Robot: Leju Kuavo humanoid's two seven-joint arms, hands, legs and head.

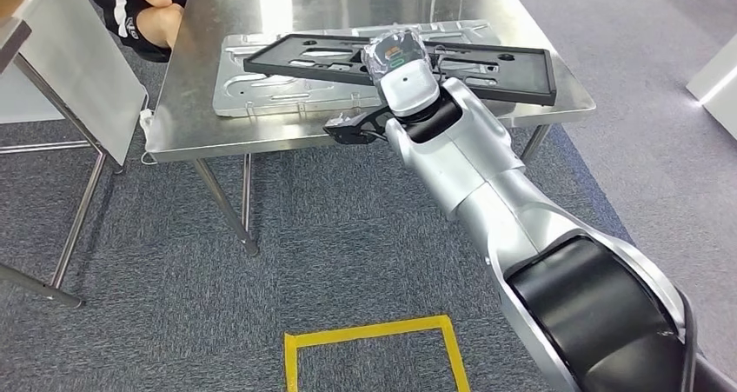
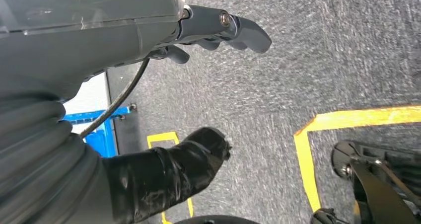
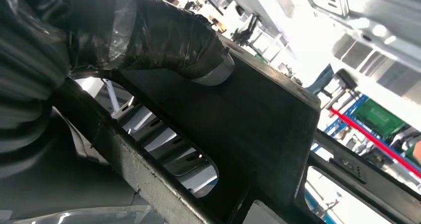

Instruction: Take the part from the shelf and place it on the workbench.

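Observation:
The part is a long black plastic frame (image 1: 495, 70) with several openings, lying across a silver stamped metal panel (image 1: 261, 92) on the steel workbench (image 1: 209, 140). My right hand (image 1: 395, 55) grips it near its middle, arm stretched out over the bench's front edge. In the right wrist view my taped thumb (image 3: 164, 35) presses on the black frame (image 3: 248, 124), and the room and slatted grey metal show through its slots. Whether the frame rests on the panel or hovers just above it, I cannot tell. My left hand (image 2: 124, 35) hangs over the carpet, fingers apart, holding nothing.
A person (image 1: 143, 14) sits at the bench's far left corner. A second steel table (image 1: 61, 70) stands to the left. A yellow tape square (image 1: 374, 344) marks the grey carpet in front of me. A white object (image 1: 717, 79) is at the right edge.

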